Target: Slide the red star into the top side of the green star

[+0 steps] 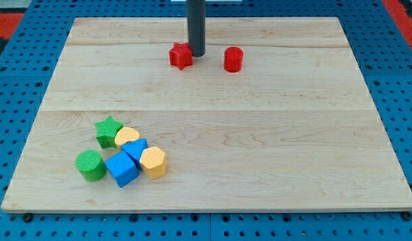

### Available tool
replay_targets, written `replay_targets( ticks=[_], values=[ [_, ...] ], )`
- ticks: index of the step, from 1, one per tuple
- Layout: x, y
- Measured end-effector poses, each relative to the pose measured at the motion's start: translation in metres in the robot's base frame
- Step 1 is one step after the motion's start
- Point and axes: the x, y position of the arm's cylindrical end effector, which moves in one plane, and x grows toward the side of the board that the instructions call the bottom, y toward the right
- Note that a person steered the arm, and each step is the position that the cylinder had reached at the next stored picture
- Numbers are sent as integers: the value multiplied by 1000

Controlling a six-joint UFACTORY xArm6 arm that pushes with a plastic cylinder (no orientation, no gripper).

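Blue pegboard surrounds a pale wooden bench (259, 134) that carries every block. My tip (196, 55) rests near the top edge, touching or all but touching the right side of the red star (181, 56); it is a bare rod with no gripper, so it holds nothing and can only shove. Right of the tip, apart from it, stands a red cylinder (233, 59). The green star (109, 130) lies toward the bottom left corner, at the top of a tight cluster: a yellow block (128, 137) just to its right, a blue triangle (134, 150) and a blue cube (122, 168) below that, a yellow hexagon (153, 161) on the cluster's right, and a green cylinder (90, 165) at its left. What matters is the line: the green star sits down and to the left of the red star, well apart, while the tip stands on the red star's right. I judge that a push from there would send it mostly leftward, so the tip would need to come round to the star's upper right to drive it down onto the green star's top side. No containers are present.
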Motion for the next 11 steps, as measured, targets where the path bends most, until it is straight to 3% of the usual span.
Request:
replay_targets(
  ticks=[6, 11],
  values=[
    [8, -116],
    [127, -107]
  ],
)
